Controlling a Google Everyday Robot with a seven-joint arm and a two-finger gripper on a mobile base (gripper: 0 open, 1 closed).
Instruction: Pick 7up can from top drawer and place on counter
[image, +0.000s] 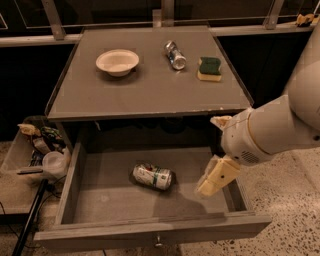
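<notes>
Table (150, 95): grey, square.
Drawer (100, 235): pulled open under the table.
Hand (216, 177): low over the drawer's right side, apart from the 7up can (152, 176); fully open.
Bowl (117, 61): white, table's back left.
Sponge (209, 68): back right.
7up can: on its side, mid-drawer.
Silver can (175, 55): between bowl and sponge.

The 7up can (152, 176) lay on its side on the floor of the top drawer (100, 200), near the middle, with its white and green label showing and its silver ends pointing left and right. The drawer was grey, wide and shallow, and stood pulled open beneath the table (150, 95), a flat grey square top with low side rims. The tool (205, 189) hung over the drawer's right part, beside the can but apart from it.
</notes>
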